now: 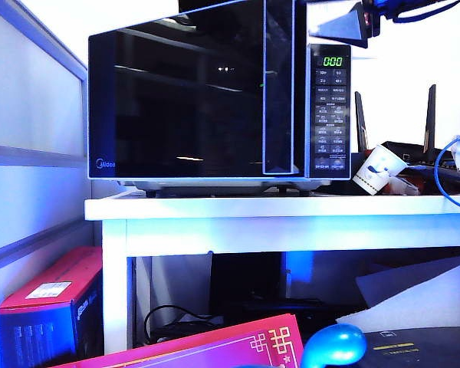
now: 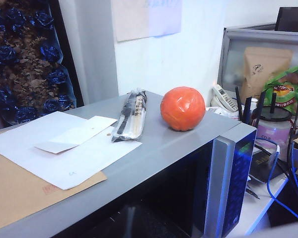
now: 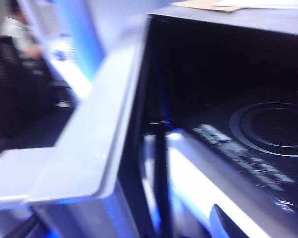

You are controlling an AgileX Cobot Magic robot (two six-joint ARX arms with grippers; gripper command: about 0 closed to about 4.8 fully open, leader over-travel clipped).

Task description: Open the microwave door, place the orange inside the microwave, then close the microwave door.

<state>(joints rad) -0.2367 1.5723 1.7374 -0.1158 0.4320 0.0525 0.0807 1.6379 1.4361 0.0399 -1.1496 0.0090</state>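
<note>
The black-and-silver microwave (image 1: 215,100) stands on a white table (image 1: 276,211). Its glossy black door (image 1: 184,100), with a vertical handle strip (image 1: 279,92), stands ajar. The green display (image 1: 333,61) is lit. The orange (image 2: 183,108) rests on the microwave's grey top (image 2: 154,148), near the front corner above the keypad side; the exterior view cuts it off. My right gripper (image 1: 333,29) hangs at the microwave's upper right corner, open and holding nothing. One dark fingertip (image 3: 220,223) shows before the microwave's open front (image 3: 228,89). My left gripper is out of view.
White papers (image 2: 64,148), a brown envelope (image 2: 20,193) and a plastic-wrapped packet (image 2: 130,114) lie on the microwave top beside the orange. A paper cup (image 1: 379,169), router antennas (image 1: 431,115) and a blue cable (image 1: 445,176) crowd the table's right. A partition (image 1: 31,115) stands left.
</note>
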